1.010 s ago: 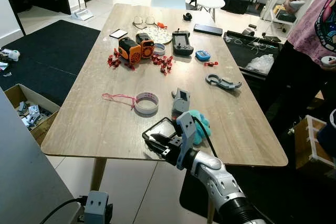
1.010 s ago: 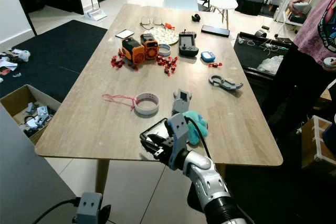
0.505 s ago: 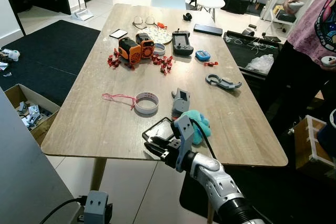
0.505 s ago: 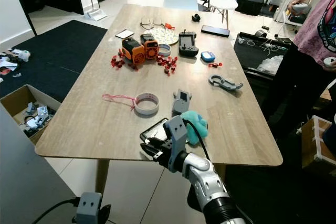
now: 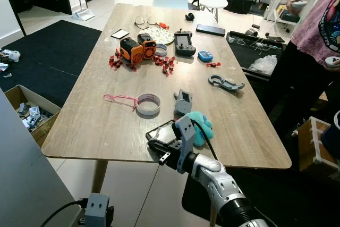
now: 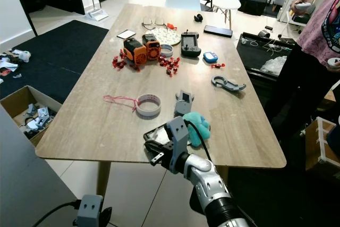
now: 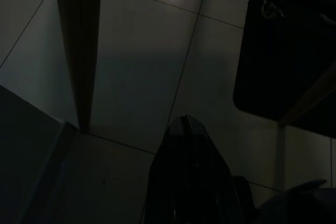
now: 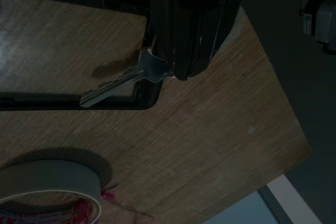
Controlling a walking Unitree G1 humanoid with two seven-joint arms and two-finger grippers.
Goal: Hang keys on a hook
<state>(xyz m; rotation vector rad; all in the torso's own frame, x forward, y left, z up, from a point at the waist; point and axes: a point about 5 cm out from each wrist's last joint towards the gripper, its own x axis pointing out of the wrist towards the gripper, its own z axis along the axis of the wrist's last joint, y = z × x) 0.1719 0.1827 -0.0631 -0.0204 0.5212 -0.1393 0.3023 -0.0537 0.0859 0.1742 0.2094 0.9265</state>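
Note:
A silver key [image 8: 119,84] is pinched by its head between the fingers of my right gripper [image 8: 173,72], which is shut on it. The gripper [image 5: 161,149] hovers just above the wooden table's front edge [image 5: 106,152]. Its blade sticks out over a black rectangular frame [image 8: 79,100] lying flat on the wood, also seen as the black frame [image 5: 158,129] in the eye views. My left arm [image 5: 98,210] hangs idle below the table, and its dark fingers [image 7: 188,171] are pressed together above the tiled floor.
Behind the gripper lie a teal plush [image 5: 202,125], a grey block [image 5: 182,102], a tape roll [image 5: 148,103] with pink string and a grey carabiner hook [image 5: 224,83]. Orange toys [image 5: 137,48] and gadgets crowd the far end. A person [image 5: 319,30] stands at right.
My right gripper has shifted slightly along the table's front edge, and has shut on the key. The rest of the table is unchanged.

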